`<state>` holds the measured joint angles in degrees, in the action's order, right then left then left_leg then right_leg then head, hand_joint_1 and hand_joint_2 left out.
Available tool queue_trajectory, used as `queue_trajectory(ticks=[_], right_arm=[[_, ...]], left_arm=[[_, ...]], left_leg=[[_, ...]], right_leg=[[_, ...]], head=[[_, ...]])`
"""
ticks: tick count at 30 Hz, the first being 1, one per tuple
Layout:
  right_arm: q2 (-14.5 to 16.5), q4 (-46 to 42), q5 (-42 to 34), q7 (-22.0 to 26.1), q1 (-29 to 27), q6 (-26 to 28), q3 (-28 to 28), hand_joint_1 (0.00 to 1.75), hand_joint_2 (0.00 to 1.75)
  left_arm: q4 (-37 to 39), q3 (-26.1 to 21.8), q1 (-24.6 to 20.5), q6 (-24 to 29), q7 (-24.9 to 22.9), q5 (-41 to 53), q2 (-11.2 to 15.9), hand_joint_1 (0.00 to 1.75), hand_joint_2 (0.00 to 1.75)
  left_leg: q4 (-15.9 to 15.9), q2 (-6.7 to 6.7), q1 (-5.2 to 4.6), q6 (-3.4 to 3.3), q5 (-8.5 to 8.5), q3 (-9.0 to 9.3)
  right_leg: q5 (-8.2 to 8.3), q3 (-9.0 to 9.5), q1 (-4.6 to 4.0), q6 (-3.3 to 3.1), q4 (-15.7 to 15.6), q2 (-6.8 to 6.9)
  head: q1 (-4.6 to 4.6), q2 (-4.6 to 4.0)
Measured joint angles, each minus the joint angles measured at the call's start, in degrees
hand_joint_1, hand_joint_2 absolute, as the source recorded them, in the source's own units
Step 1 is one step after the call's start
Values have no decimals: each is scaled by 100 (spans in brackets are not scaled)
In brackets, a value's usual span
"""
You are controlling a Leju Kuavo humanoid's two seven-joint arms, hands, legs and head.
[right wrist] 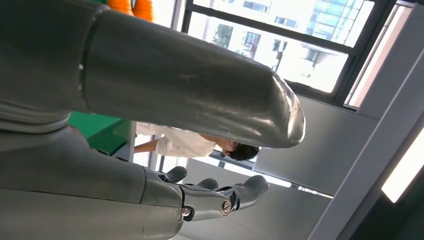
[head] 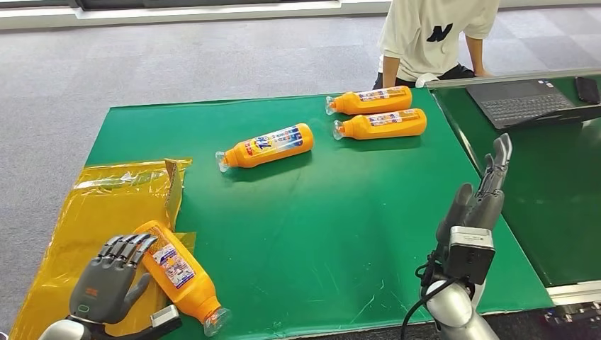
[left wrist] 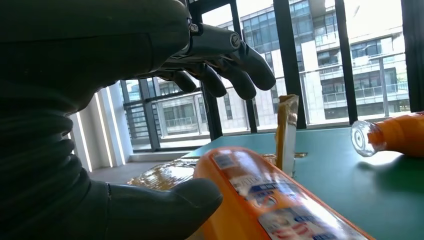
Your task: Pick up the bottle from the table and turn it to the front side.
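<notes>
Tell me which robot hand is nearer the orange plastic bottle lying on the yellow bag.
Left. The left robot hand sits right beside that bottle, fingers open around it; the right robot hand is raised across the table.

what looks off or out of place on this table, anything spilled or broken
No spill or damage shows. All four orange bottles lie on their sides. The near bottle lies partly off the green mat, on a crumpled yellow bag, beside the open left hand. A small cardboard piece stands upright at the bag's edge.
</notes>
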<state>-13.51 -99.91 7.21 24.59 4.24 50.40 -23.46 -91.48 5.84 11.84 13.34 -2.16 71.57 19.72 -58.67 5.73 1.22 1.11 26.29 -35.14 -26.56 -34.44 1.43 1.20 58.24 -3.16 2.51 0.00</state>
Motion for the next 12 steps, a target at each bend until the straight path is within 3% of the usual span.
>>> queue_trajectory(ticks=[2, 4, 6, 8, 12], right_arm=[[0, 0, -43, -26, 0, 0, 25, 0, 0], [0, 0, -65, -35, -3, 0, 52, 0, 0], [0, 0, -71, -34, -17, 0, 68, 0, 0], [0, -7, -75, -28, -60, 0, 81, 0, 0], [0, -47, -68, 12, -194, 0, 100, 0, 0]], left_arm=[[165, 189, -7, 85, -64, -52, -105, 175, 175], [291, 320, -11, 163, -89, -114, -185, 106, 175], [363, 397, -18, 214, -124, -125, -232, 21, 175], [392, 435, -37, 256, -164, -122, -271, 1, 175], [368, 443, -86, 279, -129, -331, -352, 0, 175]], left_leg=[[0, 0, 0, 0, 0, 2], [0, -1, 1, 0, 0, 3], [0, -1, 1, 1, 0, 6], [1, 1, 2, 1, 0, 8], [2, 5, 2, 3, 1, 11]], right_leg=[[0, 0, -1, 0, 0, 0], [0, 0, -1, 0, 0, -1], [0, 1, -2, 0, 0, -1], [0, 4, -2, -1, 0, 1], [-3, 11, -3, -3, 0, 5]], head=[[0, 0], [0, 0], [0, 0], [0, 0], [0, 0]])
